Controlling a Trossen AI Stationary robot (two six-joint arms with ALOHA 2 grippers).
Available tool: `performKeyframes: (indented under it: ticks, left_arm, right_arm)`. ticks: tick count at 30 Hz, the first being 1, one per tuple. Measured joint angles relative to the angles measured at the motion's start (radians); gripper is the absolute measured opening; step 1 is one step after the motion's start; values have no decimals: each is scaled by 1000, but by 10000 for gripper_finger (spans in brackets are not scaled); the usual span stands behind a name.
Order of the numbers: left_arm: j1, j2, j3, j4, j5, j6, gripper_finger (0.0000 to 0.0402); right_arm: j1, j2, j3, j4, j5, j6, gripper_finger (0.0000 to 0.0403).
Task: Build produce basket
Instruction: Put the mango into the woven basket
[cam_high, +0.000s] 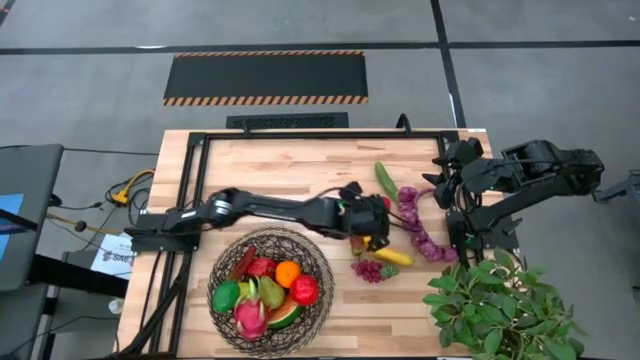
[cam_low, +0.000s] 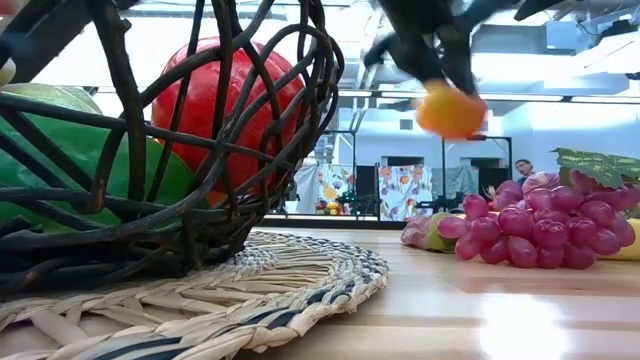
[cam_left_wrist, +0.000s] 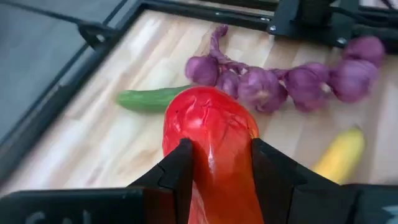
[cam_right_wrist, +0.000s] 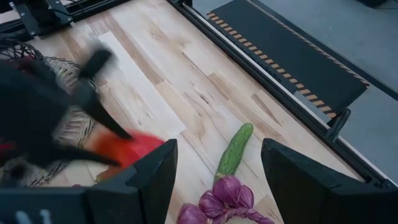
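The dark woven wire basket (cam_high: 270, 285) stands on a round straw mat (cam_low: 300, 275) near the table's near edge. It holds an orange, an apple, a dragonfruit, a watermelon slice and green pieces. My left gripper (cam_high: 372, 220) reaches out past the basket's far right side and is shut on a red pepper (cam_left_wrist: 208, 134). On the table lie a cucumber (cam_high: 385, 178), a string of purple bulbs (cam_high: 420, 228), a banana (cam_high: 393, 257) and purple grapes (cam_high: 367, 270). My right gripper (cam_right_wrist: 217, 171) is open above the table's far right part, touching nothing. My left gripper pinches the red pepper between its two fingers (cam_left_wrist: 180, 171), one on each flank of the pepper's body (cam_left_wrist: 217, 165). The arm comes from the table's left. In the low view the pepper (cam_low: 452, 110) hangs clear above the table.
A leafy green plant (cam_high: 500, 305) fills the table's near right corner. A black frame (cam_high: 300, 135) runs along the far and left edges. Bare wood lies between the basket and the far edge. A person shows far back in the room (cam_low: 522, 168).
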Motion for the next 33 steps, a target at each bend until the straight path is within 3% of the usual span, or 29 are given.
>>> performKeyframes:
  ticks: [5,10,12,15,18,21,25,33]
  left_arm:
    - [-52,-128,0,-305,-3,0,110]
    - [-141,-222,-1,-709,-108,-280,110]
    - [-188,-260,-47,-681,-119,-320,110]
    - [-269,-333,-145,-629,-50,-301,110]
    - [-329,-378,-260,-719,-76,-470,115]
    - [-358,-441,-414,-684,-98,-603,117]
    - [-393,-507,-598,-677,-53,-727,117]
    - [-465,-591,-787,-489,88,-646,118]
  right_arm:
    - [0,0,0,-3,-4,2,255]
    - [0,0,0,-3,-5,2,255]
    - [0,0,0,-3,-4,1,255]
    - [0,-1,-2,-3,-4,-5,255]
    - [0,-1,-16,-5,-4,-6,255]
    - [0,-2,-33,-4,-3,-6,255]
    - [-1,-6,-61,1,-3,-6,255]
    - [-1,-9,-66,15,-4,-6,255]
